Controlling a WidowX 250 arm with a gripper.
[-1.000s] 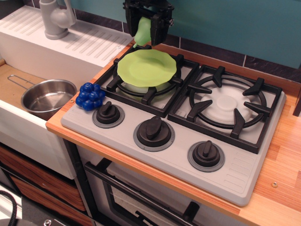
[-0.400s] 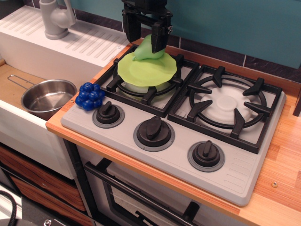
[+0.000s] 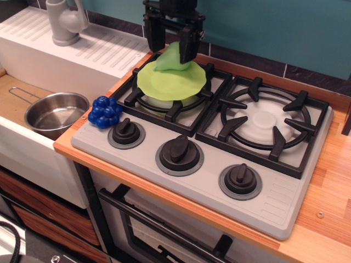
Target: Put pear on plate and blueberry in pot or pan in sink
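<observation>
The light-green pear (image 3: 170, 61) lies on its side on the back part of the lime-green plate (image 3: 171, 83), which rests on the left rear burner. My gripper (image 3: 171, 53) hangs just above the pear, open, its two black fingers (image 3: 188, 46) spread to either side of the pear's neck. The blueberry (image 3: 105, 112) sits on the stove's front left corner, beside the leftmost knob. Left of it, the shiny steel pot (image 3: 55, 114) stands empty in the sink (image 3: 26, 147), its wire handle pointing to the back left.
A grey faucet (image 3: 64, 21) and ribbed white drainboard (image 3: 107, 50) lie behind the sink. The right burner grate (image 3: 269, 121) is bare. Three black knobs (image 3: 179, 150) line the stove front. Wooden counter (image 3: 329, 197) runs along the right.
The pear came down from above the plate's back edge and now rests on the plate. The fingers have let go of it.
</observation>
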